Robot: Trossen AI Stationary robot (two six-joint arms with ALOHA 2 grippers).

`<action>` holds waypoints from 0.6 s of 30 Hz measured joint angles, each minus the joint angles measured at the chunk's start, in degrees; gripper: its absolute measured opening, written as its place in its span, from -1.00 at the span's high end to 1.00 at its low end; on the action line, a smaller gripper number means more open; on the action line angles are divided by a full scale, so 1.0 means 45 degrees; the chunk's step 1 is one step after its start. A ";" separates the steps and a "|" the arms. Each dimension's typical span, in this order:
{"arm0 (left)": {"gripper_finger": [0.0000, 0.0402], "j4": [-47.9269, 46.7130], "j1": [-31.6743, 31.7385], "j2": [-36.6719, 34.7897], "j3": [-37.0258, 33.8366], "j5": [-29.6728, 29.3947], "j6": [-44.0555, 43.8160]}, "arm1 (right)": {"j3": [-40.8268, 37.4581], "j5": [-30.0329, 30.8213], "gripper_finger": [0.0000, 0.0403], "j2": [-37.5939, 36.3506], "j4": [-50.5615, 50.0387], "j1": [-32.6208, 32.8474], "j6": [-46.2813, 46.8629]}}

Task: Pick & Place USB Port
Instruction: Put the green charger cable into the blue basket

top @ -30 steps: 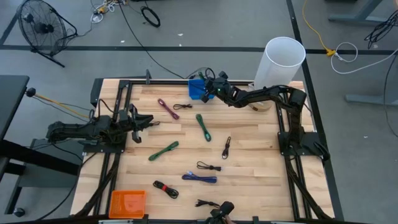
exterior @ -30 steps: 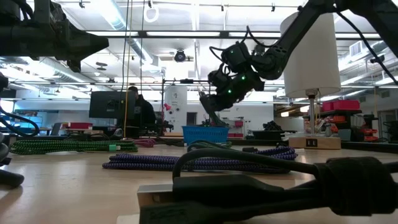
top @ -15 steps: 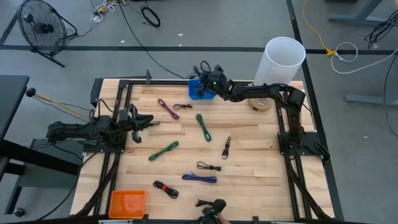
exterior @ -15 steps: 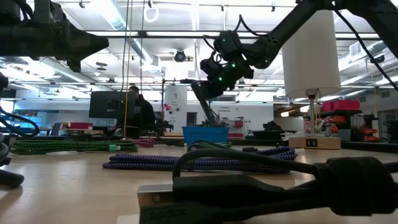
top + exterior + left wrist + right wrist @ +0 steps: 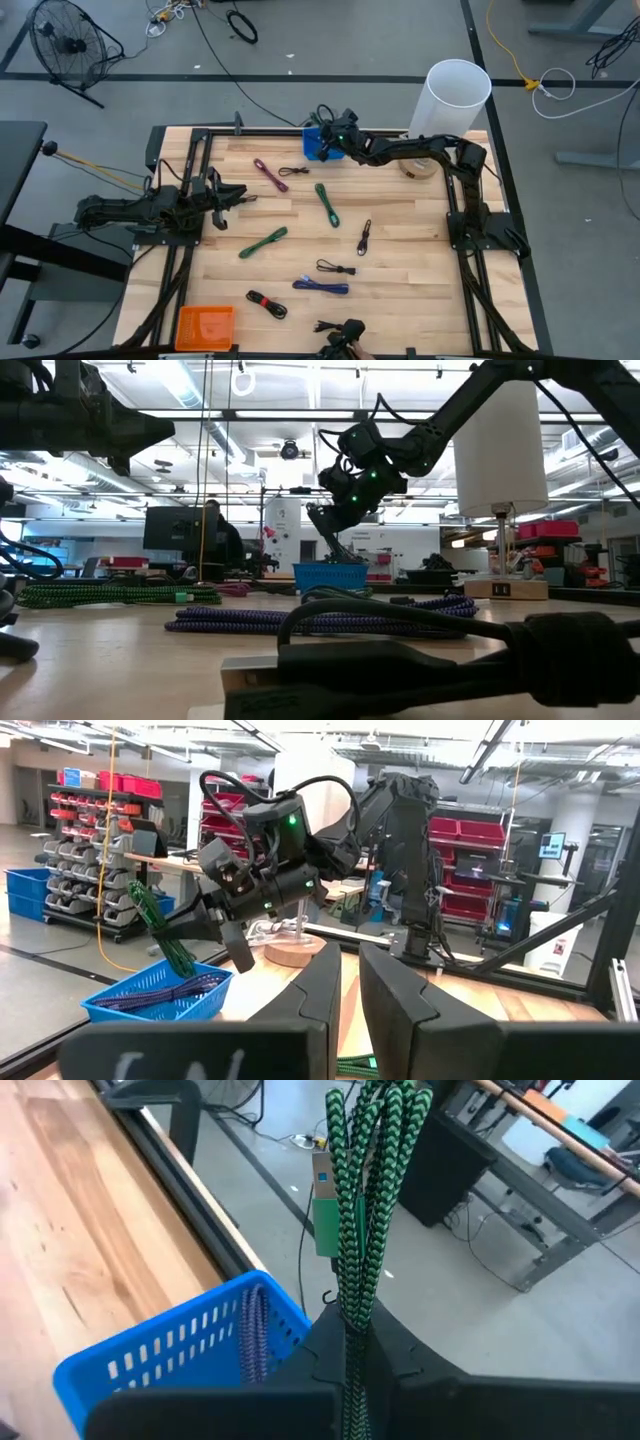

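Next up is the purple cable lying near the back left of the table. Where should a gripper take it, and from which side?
Grip the purple cable at the middle of its bundled run, coming straight down from above. It lies flat on the table as a narrow diagonal strip, so the fingers should straddle it across its width. The black cable sits just beside it, so stay toward the left end.

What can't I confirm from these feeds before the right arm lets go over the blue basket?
- Basket contents: in the high view the right gripper covers the blue basket; the right wrist view cuts off most of its inside.
- Green braided cable: its lower end is hidden behind the gripper's own fingers in the right wrist view.
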 joint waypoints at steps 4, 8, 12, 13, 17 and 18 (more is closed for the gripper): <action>0.77 0.0001 0.0002 0.0002 -0.0001 0.0000 0.0000 | 0.0000 -0.0420 0.97 0.0000 -0.0301 -0.0094 0.0500; 0.77 0.0004 0.0005 0.0004 -0.0001 0.0000 -0.0012 | 0.0000 -0.0643 0.96 0.0005 -0.0943 -0.0145 0.0569; 0.77 0.0005 0.0005 0.0001 -0.0004 0.0000 -0.0011 | 0.0000 -0.0651 0.88 0.0005 -0.0839 -0.0137 0.0576; 0.77 0.0005 0.0000 0.0005 -0.0003 0.0000 -0.0010 | 0.0000 -0.0683 0.85 0.0005 -0.0787 -0.0137 0.0573; 0.77 0.0005 0.0002 0.0002 0.0000 0.0000 0.0000 | 0.0000 -0.0840 0.71 0.0010 -0.1261 -0.0146 0.0571; 0.77 0.0005 0.0000 0.0005 0.0000 0.0000 0.0004 | 0.0000 -0.0986 0.67 0.0015 -0.1346 -0.0162 0.0576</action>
